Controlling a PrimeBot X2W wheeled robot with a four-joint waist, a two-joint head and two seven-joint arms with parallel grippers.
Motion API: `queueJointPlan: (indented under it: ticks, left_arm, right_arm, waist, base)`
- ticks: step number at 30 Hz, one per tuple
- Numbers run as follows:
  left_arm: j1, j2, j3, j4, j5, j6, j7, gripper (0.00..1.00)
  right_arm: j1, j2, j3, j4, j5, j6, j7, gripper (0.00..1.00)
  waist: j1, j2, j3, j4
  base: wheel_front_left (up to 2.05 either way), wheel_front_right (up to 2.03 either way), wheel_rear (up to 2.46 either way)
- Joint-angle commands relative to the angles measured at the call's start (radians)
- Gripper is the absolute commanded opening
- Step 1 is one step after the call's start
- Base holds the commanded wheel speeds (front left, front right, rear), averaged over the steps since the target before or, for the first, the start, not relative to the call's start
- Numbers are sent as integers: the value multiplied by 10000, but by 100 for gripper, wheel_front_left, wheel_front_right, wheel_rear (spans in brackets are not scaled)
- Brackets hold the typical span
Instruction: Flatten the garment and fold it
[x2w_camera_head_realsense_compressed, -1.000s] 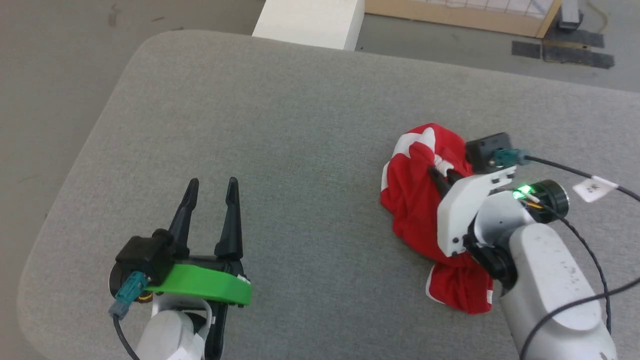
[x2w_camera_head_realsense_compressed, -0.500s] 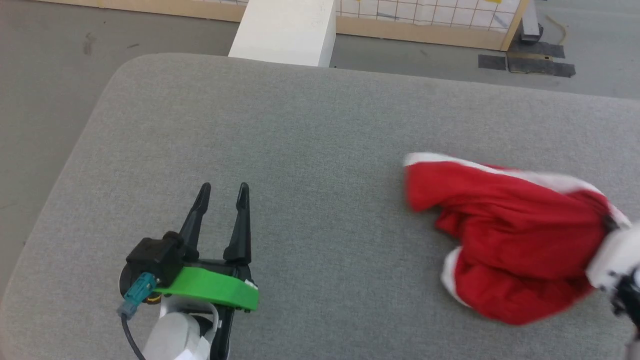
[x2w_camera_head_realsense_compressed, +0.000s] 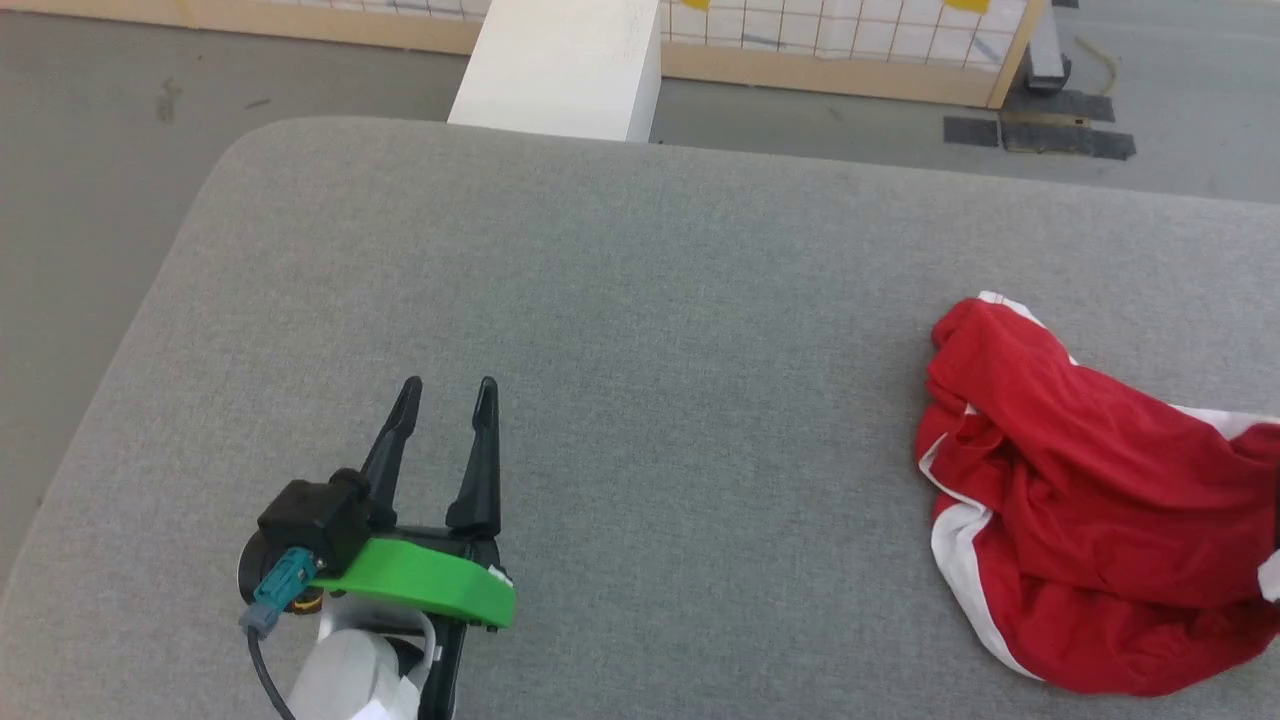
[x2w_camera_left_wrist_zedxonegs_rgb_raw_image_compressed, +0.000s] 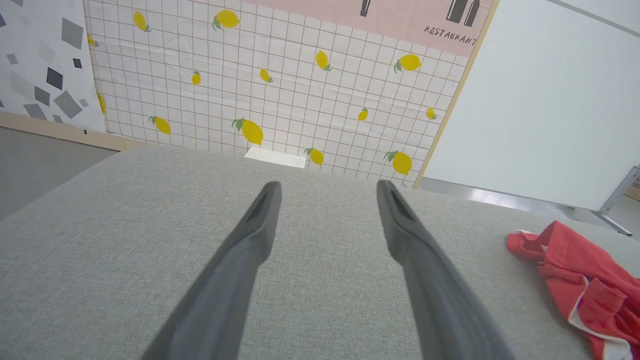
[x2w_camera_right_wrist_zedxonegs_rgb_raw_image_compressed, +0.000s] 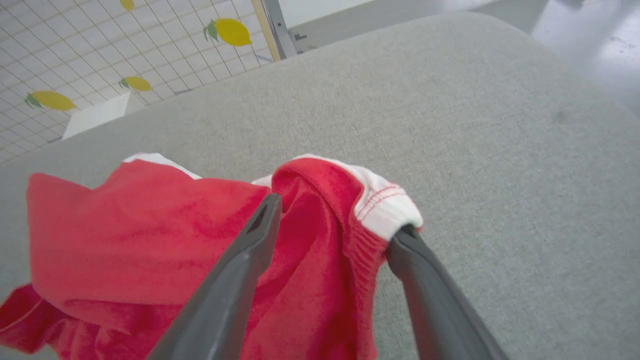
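Observation:
The garment (x2w_camera_head_realsense_compressed: 1080, 500), bright red with white trim, lies crumpled on the grey padded table (x2w_camera_head_realsense_compressed: 600, 300) at the right, running off the head view's right edge. My right gripper (x2w_camera_right_wrist_zedxonegs_rgb_raw_image_compressed: 340, 215) is open, its fingers spread around a fold of the garment (x2w_camera_right_wrist_zedxonegs_rgb_raw_image_compressed: 150, 240); a white-trimmed edge drapes over the right fingertip (x2w_camera_right_wrist_zedxonegs_rgb_raw_image_compressed: 407, 240). My left gripper (x2w_camera_head_realsense_compressed: 450, 385) hovers open and empty over the table's near left, far from the cloth. Past the left gripper (x2w_camera_left_wrist_zedxonegs_rgb_raw_image_compressed: 328, 186), the garment (x2w_camera_left_wrist_zedxonegs_rgb_raw_image_compressed: 580, 280) lies at the lower right of the left wrist view.
A white box (x2w_camera_head_realsense_compressed: 560, 60) stands just beyond the table's far edge. Behind it is a wood-framed grid panel with lemons (x2w_camera_head_realsense_compressed: 850, 40). Bare floor (x2w_camera_head_realsense_compressed: 90, 200) lies left of the table's rounded corner.
The right gripper, shut on the garment a second ago, pulled it rightward and has now opened; the cloth has settled in a heap. The head camera shifted. The left gripper stayed put.

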Motion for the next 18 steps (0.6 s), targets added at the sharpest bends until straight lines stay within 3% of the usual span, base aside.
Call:
queueJointPlan:
  ticks: [1,6,11,18]
  left_arm:
    - [91,5,27,38,9,-57,-47,100]
    - [-55,-20,-158,98,-374,-47,133,100]
    - [-909,-49,-849,214,-895,-56,951,100]
    - [-3145,-61,-2917,973,-2351,-18,2720,100]
  right_arm:
    - [151,-14,124,-230,221,-13,-358,100]
    - [924,-14,757,-722,840,-13,-963,100]
    - [1659,-14,1166,-1016,1328,-13,-934,100]
    - [1832,-14,1616,-1464,1589,-13,-920,100]
  waist:
    - [0,-1,-110,-107]
    - [0,-1,-314,-419]
    - [0,-1,-362,-958]
    - [0,-1,-19,-2000]
  base:
    - [0,0,0]
    - [0,0,0]
    - [0,0,0]
    - [0,0,0]
